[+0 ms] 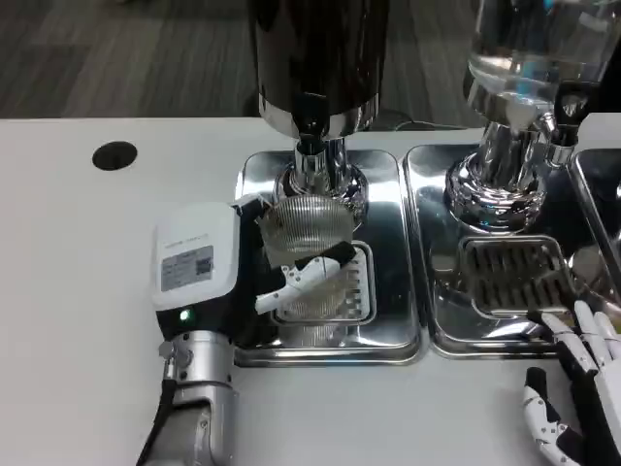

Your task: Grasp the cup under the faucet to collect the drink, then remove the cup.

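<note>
At the bottom of the frame, the left hand (247,257) has a small label on its white back, too tiny to read. Its fingers wrap around the clear ribbed cup (306,225) under the dark faucet (312,146), over the shiny tray (388,330). At the bottom right, the right hand (577,388) rests with fingers spread, holding nothing.

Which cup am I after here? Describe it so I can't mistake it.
Find the leftmost steel drip tray of the three, under the dark dispenser. The cup sits above its grille, held by the left hand. It is clear and ribbed, unlike the shiny metal around it.
</note>
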